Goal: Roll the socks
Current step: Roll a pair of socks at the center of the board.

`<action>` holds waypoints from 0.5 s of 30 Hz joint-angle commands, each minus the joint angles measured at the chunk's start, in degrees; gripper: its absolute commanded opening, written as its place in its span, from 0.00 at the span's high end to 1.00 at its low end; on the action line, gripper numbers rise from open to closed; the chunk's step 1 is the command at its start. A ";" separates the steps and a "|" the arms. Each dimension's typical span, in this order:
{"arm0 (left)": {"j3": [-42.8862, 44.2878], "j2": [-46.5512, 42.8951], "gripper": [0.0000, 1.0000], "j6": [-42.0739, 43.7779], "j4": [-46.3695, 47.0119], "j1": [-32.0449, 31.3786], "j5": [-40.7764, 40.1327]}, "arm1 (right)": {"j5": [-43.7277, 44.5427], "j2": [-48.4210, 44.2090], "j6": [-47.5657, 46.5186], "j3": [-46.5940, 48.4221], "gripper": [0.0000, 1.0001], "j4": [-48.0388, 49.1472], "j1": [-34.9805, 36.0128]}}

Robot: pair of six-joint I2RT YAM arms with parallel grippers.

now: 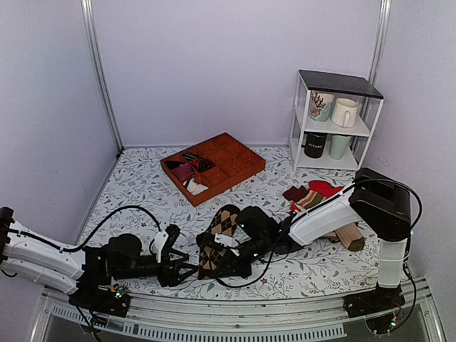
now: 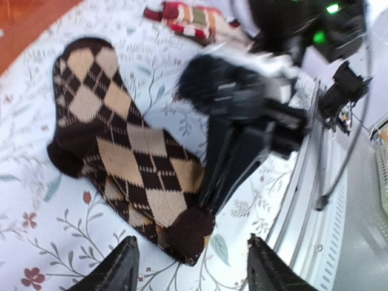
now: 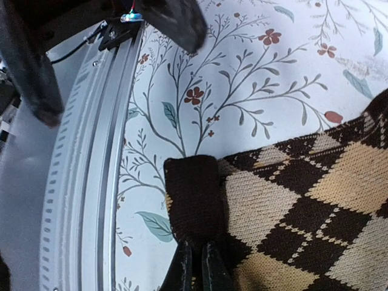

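The dark brown argyle socks [image 1: 219, 239] lie flat on the floral table, stacked lengthwise, with the dark end nearest the front edge. They also show in the left wrist view [image 2: 121, 151] and the right wrist view [image 3: 291, 200]. My right gripper [image 3: 197, 267] is shut on the dark brown end of the socks [image 3: 191, 194], and it also shows in the top view [image 1: 217, 262] and the left wrist view [image 2: 209, 203]. My left gripper [image 2: 194, 273] is open and empty, just short of that same end, with one finger on each side. In the top view the left gripper [image 1: 187, 271] is left of the socks.
A wooden compartment tray [image 1: 239, 167] with small bundles stands at the back. Red, striped and beige socks [image 1: 317, 194] lie at the right. A white shelf [image 1: 335, 82] with mugs is at the back right. The metal front rail [image 1: 235, 313] is close to both grippers.
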 commanded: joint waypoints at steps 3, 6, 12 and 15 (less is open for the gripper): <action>-4.38 -7.14 0.43 10.16 4.80 -2.46 -2.44 | -9.80 7.49 14.91 1.40 0.98 -12.13 -1.97; -5.26 -4.18 0.44 13.96 10.88 -3.41 -0.33 | -10.42 8.17 18.52 1.66 0.98 -11.61 -2.66; -0.48 10.83 0.42 18.91 14.61 -5.89 -0.46 | -9.25 8.61 20.47 2.95 0.98 -14.27 -3.39; 0.59 16.55 0.40 20.18 17.06 -6.40 -1.81 | -9.33 8.61 20.41 3.25 0.98 -15.34 -3.46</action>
